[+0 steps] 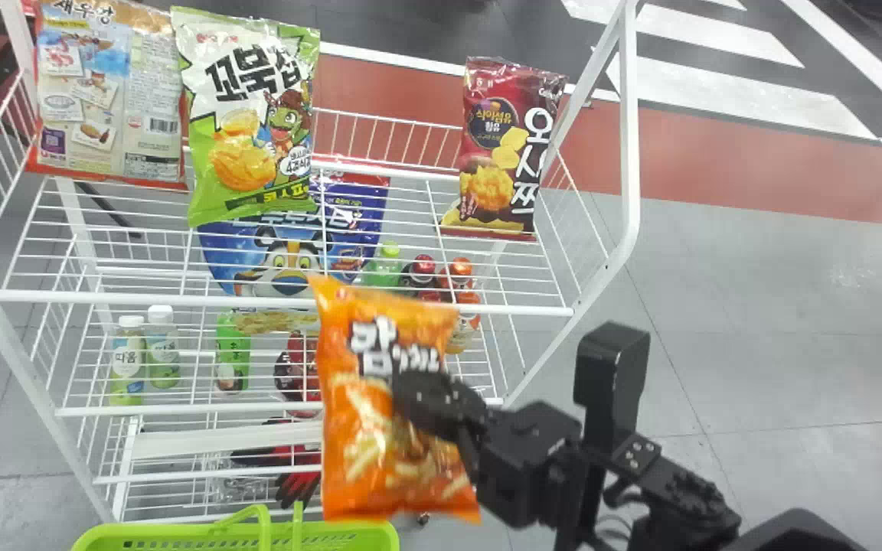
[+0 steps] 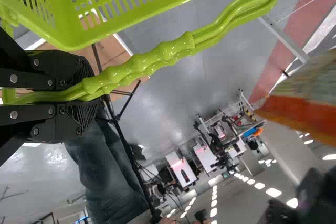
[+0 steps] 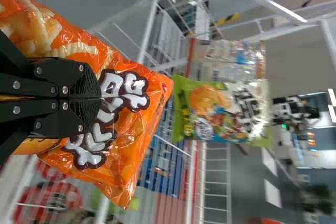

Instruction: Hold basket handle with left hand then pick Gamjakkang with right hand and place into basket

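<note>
Head view: Gamjakkang bag (image 1: 364,448) in right gripper (image 1: 413,392), out front of rack (image 1: 280,301), near basket (image 1: 338,529) rim, not in yet. Lower end free, likely so it drops in first.

Left wrist view: left gripper (image 2: 84,96) fingers closed round handle (image 2: 173,48), presumably steadying basket for the drop.

Right wrist view: fingers pinched on bag's printed face; likely next, lower and let go.

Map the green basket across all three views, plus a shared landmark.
Head view: green basket, bottom edge, left of centre.
Left wrist view: one corner, handle in left gripper.
Right wrist view: green sliver in the corner past the Gamjakkang bag.
Shared landmark: white rack.
</note>
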### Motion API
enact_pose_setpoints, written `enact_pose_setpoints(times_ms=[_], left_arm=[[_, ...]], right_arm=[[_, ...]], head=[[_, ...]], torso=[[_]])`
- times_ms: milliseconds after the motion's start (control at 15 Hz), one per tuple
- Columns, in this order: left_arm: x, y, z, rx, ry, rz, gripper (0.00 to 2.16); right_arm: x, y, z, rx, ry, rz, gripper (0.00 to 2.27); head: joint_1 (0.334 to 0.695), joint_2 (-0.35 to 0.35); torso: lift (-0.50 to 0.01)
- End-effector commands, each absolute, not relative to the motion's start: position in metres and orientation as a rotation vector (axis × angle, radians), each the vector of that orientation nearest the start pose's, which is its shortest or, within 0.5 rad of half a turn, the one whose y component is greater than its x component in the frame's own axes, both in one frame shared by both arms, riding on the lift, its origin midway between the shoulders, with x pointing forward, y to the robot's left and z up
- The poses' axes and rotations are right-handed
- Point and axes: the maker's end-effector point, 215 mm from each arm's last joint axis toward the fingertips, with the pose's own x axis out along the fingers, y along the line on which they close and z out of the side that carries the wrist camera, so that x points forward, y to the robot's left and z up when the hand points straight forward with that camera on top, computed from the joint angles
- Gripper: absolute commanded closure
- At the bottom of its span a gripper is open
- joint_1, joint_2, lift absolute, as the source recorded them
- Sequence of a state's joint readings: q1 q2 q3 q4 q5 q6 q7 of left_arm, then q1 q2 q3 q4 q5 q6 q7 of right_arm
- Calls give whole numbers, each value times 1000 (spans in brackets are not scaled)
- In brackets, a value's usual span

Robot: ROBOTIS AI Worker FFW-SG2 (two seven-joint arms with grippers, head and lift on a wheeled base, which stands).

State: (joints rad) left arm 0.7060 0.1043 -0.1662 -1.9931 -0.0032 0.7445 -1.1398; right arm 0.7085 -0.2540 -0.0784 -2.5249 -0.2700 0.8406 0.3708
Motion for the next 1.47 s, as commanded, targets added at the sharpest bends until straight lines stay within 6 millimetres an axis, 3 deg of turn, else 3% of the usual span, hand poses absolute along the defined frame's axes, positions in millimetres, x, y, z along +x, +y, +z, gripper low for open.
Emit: enact_pose_setpoints(times_ms=[0,333,467,800,933,1133,1200,1267,1333,1400], left_arm=[[115,-8,-514,-528,971,-1218,2148],[118,-6,-510,-534,957,-1220,2148],[118,-6,-510,-533,958,-1220,2148],[114,-7,-509,-541,968,-1222,2148],[113,-6,-508,-539,969,-1222,2148],[112,-6,-507,-540,972,-1222,2148],[111,-6,-507,-541,972,-1223,2148],[112,-5,-506,-539,971,-1224,2148],[111,-6,-506,-541,972,-1225,2148],[111,-4,-507,-540,972,-1222,2148]], right_arm=[[280,-164,-428,69,767,524,2240],[230,-192,-504,37,978,504,2240],[214,-187,-523,42,1023,531,2240],[189,-133,-552,23,1056,647,2240],[193,-110,-561,-1,1023,695,2240],[214,-85,-569,-26,929,734,2236],[219,-81,-576,-35,924,734,2088],[221,-79,-584,-32,934,731,1463],[222,-80,-586,-29,936,725,380],[223,-83,-586,-30,936,721,-2]], head=[[695,-350],[695,-350],[695,-350],[695,-350],[695,-350],[695,-350],[695,-350],[695,-350],[695,-350],[695,-350]], torso=[[-19],[-19],[-19],[-19],[-19],[-19],[-19],[-19],[-19],[-19]])
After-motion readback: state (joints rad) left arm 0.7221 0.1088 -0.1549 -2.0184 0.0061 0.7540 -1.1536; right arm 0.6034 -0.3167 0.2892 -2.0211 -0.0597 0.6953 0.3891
